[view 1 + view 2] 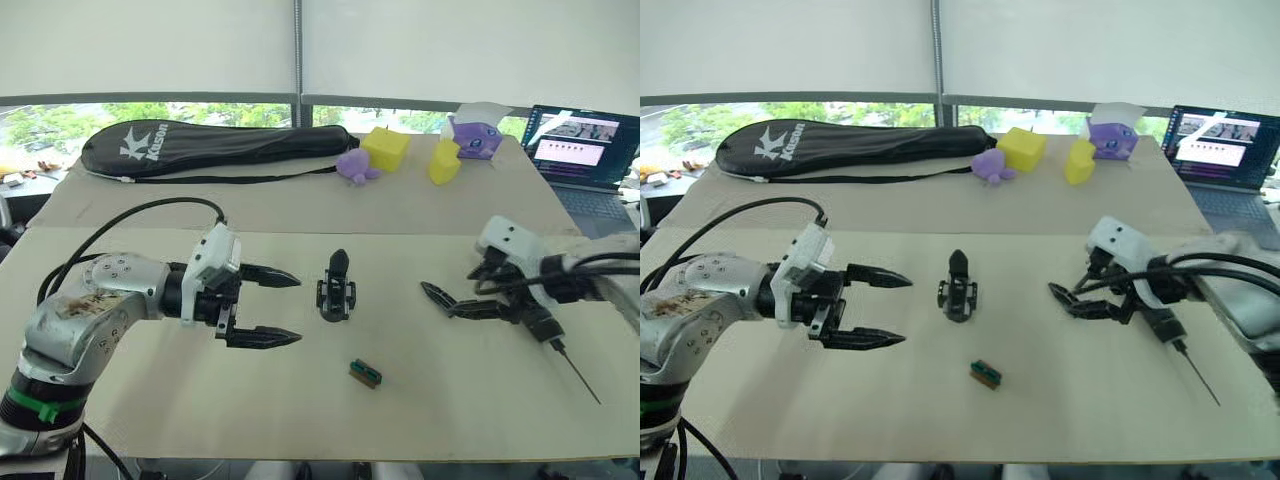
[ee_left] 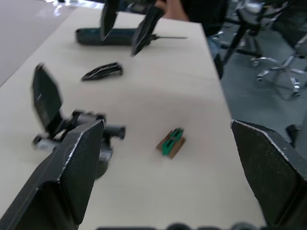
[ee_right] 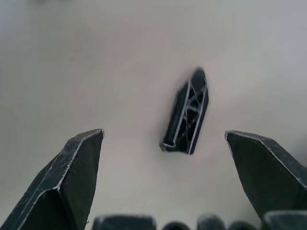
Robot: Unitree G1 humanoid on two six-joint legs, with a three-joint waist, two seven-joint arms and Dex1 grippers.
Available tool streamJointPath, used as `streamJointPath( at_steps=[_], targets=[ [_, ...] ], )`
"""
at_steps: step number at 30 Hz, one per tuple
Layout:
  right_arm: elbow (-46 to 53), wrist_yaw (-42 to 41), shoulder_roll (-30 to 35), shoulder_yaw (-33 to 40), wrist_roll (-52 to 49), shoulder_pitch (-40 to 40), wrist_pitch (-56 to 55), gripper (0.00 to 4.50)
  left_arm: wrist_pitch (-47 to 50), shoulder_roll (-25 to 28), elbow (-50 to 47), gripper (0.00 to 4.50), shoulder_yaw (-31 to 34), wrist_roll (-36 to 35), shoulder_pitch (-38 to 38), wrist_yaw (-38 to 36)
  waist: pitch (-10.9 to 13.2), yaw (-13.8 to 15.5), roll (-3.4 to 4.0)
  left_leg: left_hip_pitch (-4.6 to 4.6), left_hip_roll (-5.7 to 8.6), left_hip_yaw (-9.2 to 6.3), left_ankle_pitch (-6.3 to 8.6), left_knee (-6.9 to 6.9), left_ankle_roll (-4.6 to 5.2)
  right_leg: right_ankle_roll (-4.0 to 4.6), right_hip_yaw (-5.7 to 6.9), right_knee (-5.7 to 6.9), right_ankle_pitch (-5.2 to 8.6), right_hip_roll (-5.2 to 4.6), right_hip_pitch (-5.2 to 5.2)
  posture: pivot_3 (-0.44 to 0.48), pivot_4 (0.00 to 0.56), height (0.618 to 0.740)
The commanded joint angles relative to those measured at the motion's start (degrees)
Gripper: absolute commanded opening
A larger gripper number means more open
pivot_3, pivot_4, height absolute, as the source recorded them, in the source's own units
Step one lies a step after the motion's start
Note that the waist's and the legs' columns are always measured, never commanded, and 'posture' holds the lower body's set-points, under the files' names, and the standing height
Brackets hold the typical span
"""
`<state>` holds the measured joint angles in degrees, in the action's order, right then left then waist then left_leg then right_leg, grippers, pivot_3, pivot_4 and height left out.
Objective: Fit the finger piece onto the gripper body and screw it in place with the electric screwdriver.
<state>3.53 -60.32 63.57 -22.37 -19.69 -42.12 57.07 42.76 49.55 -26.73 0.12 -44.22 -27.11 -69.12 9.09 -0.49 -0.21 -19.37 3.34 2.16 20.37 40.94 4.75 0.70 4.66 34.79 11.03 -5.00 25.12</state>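
Hovering my open right gripper over the loose finger piece: black, tapered, ribbed. Left gripper open beside the gripper body.

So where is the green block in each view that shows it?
Left eye: green block low centre, nearer the robot than the gripper body.
Right eye: low centre again.
Left wrist: beside the gripper body, apart from it.
Shared landmark: gripper body.

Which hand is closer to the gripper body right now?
Left. The left hand is open just beside the gripper body, on its left; the right hand hangs open farther off on its right.
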Motion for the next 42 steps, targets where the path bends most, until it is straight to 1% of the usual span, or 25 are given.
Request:
streamJointPath(
  at_steps=[1, 3, 6, 8, 12, 15, 20, 21, 23, 25, 27, 28, 30, 31, 33, 36, 37, 39, 42],
  targets=[
    [-8.5, -3.3, -2.9, -5.7, 5.5, -7.5, 3.1, 4.5, 1.5, -0.9, -2.6, 4.45, 0.5, -3.4, -3.3, 1.1, 0.2, -0.3, 0.01, 0.01, 0.0, 0.0, -0.04, 0.01, -0.07, 0.0, 0.03, 0.04, 0.0, -0.01, -0.01, 0.0, 0.15, 0.737],
    [-15.2, -4.7, -5.8, -9.0, 8.3, -11.6, 3.6, 4.5, 2.5, -1.9, -2.4, 4.45, 0.9, -4.8, -4.6, 2.6, 0.3, -0.3, 0.03, 0.02, -0.01, -0.01, -0.17, 0.01, -0.3, 0.01, 0.08, 0.1, 0.0, -0.03, -0.01, 0.0, 0.15, 0.737],
    [-21.5, -6.9, -8.6, -11.5, 10.8, -15.4, 4.3, 4.5, 2.3, -2.1, -2.3, 4.45, 0.7, -4.3, -4.8, 3.4, 0.3, -0.2, 0.04, 0.04, -0.05, -0.07, -0.33, -0.02, -0.6, 0.06, 0.16, 0.2, 0.01, -0.07, -0.02, 0.0, 0.15, 0.737],
    [-23.2, -8.8, -9.8, -12.9, 11.9, -16.7, 4.6, 4.5, 1.7, -2.1, -2.2, 4.45, 0.6, -3.6, -4.2, 3.8, 0.3, -0.2, 0.05, 0.02, -0.08, -0.18, -0.43, -0.01, -0.76, 0.14, 0.31, 0.24, -0.02, -0.11, -0.03, 0.0, 0.15, 0.737],
    [-21.8, -12.1, -10.4, -14.1, 13.4, -16.3, 2.5, 4.5, 0.5, -2.6, -2.2, 4.45, 0.3, -2.3, -3.4, 4.9, 0.3, -0.2, 0.07, 0.0, -0.09, -0.37, -0.47, 0.0, -0.84, 0.19, 0.53, 0.24, -0.03, -0.15, -0.06, 0.0, 0.15, 0.737],
    [-19.3, -12.1, -10.5, -13.2, 13.4, -14.4, 2.4, 3.72, -0.4, -3.4, -1.8, 4.5, -0.4, -1.0, -3.1, 5.9, 0.3, -0.2, 0.08, -0.05, -0.07, -0.44, -0.47, 0.02, -0.84, 0.19, 0.65, 0.22, -0.03, -0.18, -0.08, 0.0, 0.15, 0.737],
    [-19.5, -8.3, -11.9, -10.2, 15.1, -11.8, -1.2, 2.01, -1.3, -4.2, -0.9, 4.5, -1.0, 0.3, -3.3, 5.8, 0.3, -0.2, 0.08, -0.03, -0.06, -0.48, -0.47, 0.06, -0.84, 0.19, 0.74, 0.23, -0.04, -0.2, -0.14, 0.0, 0.15, 0.737],
    [-19.6, -7.9, -12.1, -9.4, 15.3, -11.4, -1.7, 1.59, -1.5, -4.3, -0.8, 4.5, -1.1, 0.5, -3.4, 5.8, 0.3, -0.2, 0.08, -0.02, -0.06, -0.49, -0.48, 0.06, -0.85, 0.19, 0.76, 0.23, -0.04, -0.2, -0.16, 0.0, 0.15, 0.737],
    [-17.6, -7.9, -11.1, -7.0, 14.7, -9.8, -2.6, 1.1, -1.9, -4.5, 0.0, 4.5, -1.3, 1.3, -3.6, 5.9, 0.3, -0.2, 0.08, 0.0, -0.07, -0.5, -0.49, 0.04, -0.87, 0.19, 0.78, 0.24, -0.03, -0.2, -0.15, 0.0, 0.15, 0.737],
    [-15.4, -7.4, -10.2, -4.0, 14.0, -8.5, -3.9, 1.1, -2.4, -4.9, 0.9, 4.5, -1.3, 2.2, -3.7, 6.5, 0.3, -0.1, 0.08, 0.0, -0.07, -0.53, -0.5, 0.03, -0.89, 0.19, 0.82, 0.24, -0.03, -0.2, -0.15, 0.0, 0.15, 0.737],
    [-13.5, -6.5, -9.6, -0.9, 14.0, -7.1, -8.5, 1.1, -1.9, -6.3, 2.5, 4.5, -0.6, 2.0, -4.0, 8.3, 0.4, -0.1, 0.1, -0.02, -0.07, -0.55, -0.5, 0.04, -0.89, 0.19, 0.84, 0.23, -0.03, -0.2, -0.15, 0.0, 0.15, 0.737],
    [-11.5, -5.4, -9.5, 2.4, 13.3, -5.6, -12.7, 1.1, -0.2, -8.4, 3.9, 4.5, 0.4, 0.7, -4.7, 11.2, 0.4, -0.1, 0.1, -0.02, -0.06, -0.55, -0.5, 0.05, -0.89, 0.19, 0.84, 0.24, -0.03, -0.2, -0.15, 0.0, 0.15, 0.737],
    [-6.3, -3.1, -10.1, 8.9, 10.8, -2.5, -15.1, 1.1, 3.5, -12.4, 5.9, 4.5, 2.5, -2.5, -6.1, 17.1, 0.4, 0.2, 0.1, -0.01, -0.05, -0.58, -0.5, 0.06, -0.89, 0.18, 0.84, 0.23, -0.04, -0.21, -0.19, 0.0, 0.15, 0.737],
    [-3.1, -1.2, -11.3, 12.0, 9.5, -1.1, -13.9, 1.1, 5.3, -14.4, 6.6, 4.5, 3.6, -4.0, -7.0, 20.0, 0.4, 0.3, 0.09, -0.01, -0.06, -0.58, -0.5, 0.1, -0.89, 0.18, 0.83, 0.25, -0.04, -0.21, -0.19, 0.0, 0.15, 0.737],
    [5.8, 4.2, -14.7, 17.3, 8.1, 2.9, -14.0, 1.1, 8.5, -20.6, 8.9, 4.5, 5.9, -6.6, -9.7, 29.1, 0.4, 0.5, 0.07, 0.01, -0.07, -0.63, -0.5, 0.08, -0.89, 0.17, 0.85, 0.28, -0.04, -0.19, -0.2, 0.0, 0.15, 0.737],
    [15.2, 11.9, -21.6, 21.9, 6.3, 5.1, -12.5, 1.1, 12.9, -27.5, 12.4, 4.5, 8.8, -9.5, -13.1, 39.9, 0.4, 0.8, 0.07, 0.03, -0.09, -0.67, -0.51, 0.12, -0.91, 0.17, 0.86, 0.36, -0.04, -0.17, -0.2, 0.0, 0.15, 0.737],
    [17.5, 14.3, -24.1, 22.3, 6.5, 5.3, -13.3, 1.1, 14.2, -29.1, 13.2, 4.5, 9.4, -10.6, -13.8, 42.0, 0.4, 0.7, 0.07, 0.04, -0.08, -0.66, -0.52, 0.14, -0.92, 0.17, 0.84, 0.4, -0.04, -0.16, -0.18, 0.0, 0.15, 0.737],
    [21.2, 18.0, -26.8, 21.1, 8.6, 5.7, -16.2, 1.1, 15.9, -31.2, 14.6, 4.5, 10.5, -12.2, -14.9, 45.1, 0.4, 0.7, 0.08, 0.08, -0.05, -0.65, -0.56, 0.09, -0.99, 0.16, 0.8, 0.49, -0.04, -0.14, -0.14, 0.0, 0.15, 0.737],
    [24.8, 23.5, -32.9, 21.6, 7.0, 4.6, -14.8, 1.1, 15.0, -34.4, 17.1, 4.5, 11.8, -12.5, -16.4, 48.7, 0.4, 0.7, 0.07, 0.11, -0.04, -0.66, -0.58, 0.04, -1.03, 0.16, 0.84, 0.53, -0.04, -0.03, -0.08, 0.0, 0.15, 0.737]
  ],
)
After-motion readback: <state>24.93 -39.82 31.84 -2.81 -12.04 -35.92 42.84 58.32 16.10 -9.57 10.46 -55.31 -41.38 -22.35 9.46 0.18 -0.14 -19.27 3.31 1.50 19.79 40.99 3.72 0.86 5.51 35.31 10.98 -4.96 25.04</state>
